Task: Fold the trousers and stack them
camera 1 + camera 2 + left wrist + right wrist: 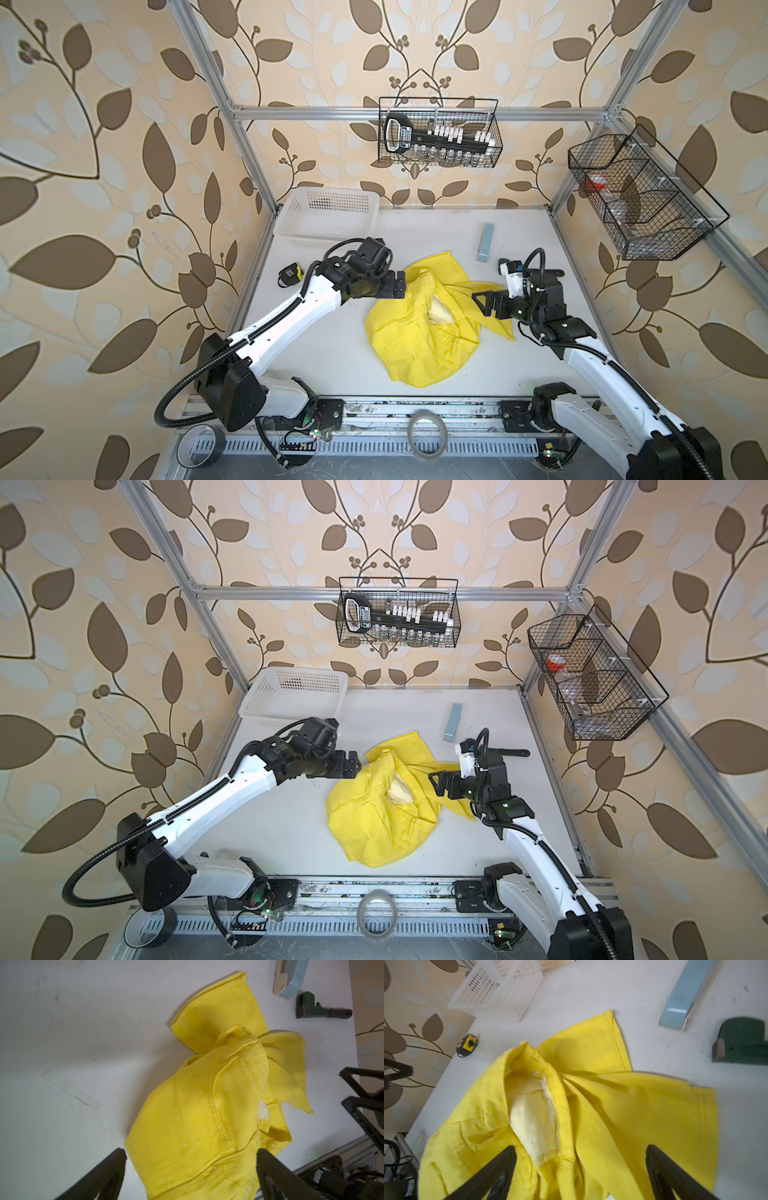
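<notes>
Trousers (415, 345) heaped, blue stapler (485, 243) near, white basket (332, 190) well apart

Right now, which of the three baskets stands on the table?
The white plastic basket, in the table's far left corner. The back wire basket and the side wire basket hang on the frame.

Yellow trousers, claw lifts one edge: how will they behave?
Likely floppy: the trousers lie crumpled in soft folds, so they should drape. Probably grippy: the weave looks matte and ribbed. The stitched seams may pinch firmer.
</notes>
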{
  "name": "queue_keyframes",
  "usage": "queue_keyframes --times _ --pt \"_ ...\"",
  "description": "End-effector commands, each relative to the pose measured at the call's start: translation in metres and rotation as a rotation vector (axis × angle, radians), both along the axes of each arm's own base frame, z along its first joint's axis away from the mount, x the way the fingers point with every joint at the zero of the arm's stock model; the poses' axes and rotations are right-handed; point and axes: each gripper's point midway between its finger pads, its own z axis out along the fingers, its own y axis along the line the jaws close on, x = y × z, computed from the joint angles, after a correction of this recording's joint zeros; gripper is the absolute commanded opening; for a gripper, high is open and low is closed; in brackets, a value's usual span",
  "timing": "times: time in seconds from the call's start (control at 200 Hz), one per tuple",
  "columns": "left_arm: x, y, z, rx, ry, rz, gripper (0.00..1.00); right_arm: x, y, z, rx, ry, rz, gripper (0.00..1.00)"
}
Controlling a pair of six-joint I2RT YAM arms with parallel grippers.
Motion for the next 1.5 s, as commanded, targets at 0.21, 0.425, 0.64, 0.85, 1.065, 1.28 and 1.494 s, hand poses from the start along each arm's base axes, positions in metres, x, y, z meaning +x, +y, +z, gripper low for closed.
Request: queue_keyframes --times 0.21,0.425,0.64,0.85,1.065,1.28,1.494 --pt "0.021 -0.061 -0.024 0.315 -0.093 -0.13 0.99 0.012 0.015 -0.04 -0.077 0.088 -0.052 1.0" --pt "0.039 -0.063 -0.061 0.529 -0.067 -0.147 0.94 0.017 0.025 -0.069 -0.132 0.128 -0.1 1.0" --pt "0.029 -0.049 -0.065 0.544 -0.045 -0.13 0.59 0.019 0.023 -0.091 -0.15 0.172 -0.136 0.76" --pt "0.028 -0.024 -0.02 0.46 -0.087 -0.091 0.13 0.021 0.022 -0.099 -0.135 0.18 -0.157 0.23" --pt "0.031 0.012 0.029 0.376 -0.131 -0.045 0.02 0.028 -0.016 -0.072 -0.062 0.132 -0.283 0.0" --pt "0.034 0.033 0.072 0.247 -0.211 -0.016 0.02 0.035 -0.059 0.034 0.014 -0.107 -0.386 0.0" --pt "0.044 0.023 0.075 0.126 -0.258 0.0 0.05 0.026 -0.042 0.123 0.079 -0.272 -0.271 0.0"
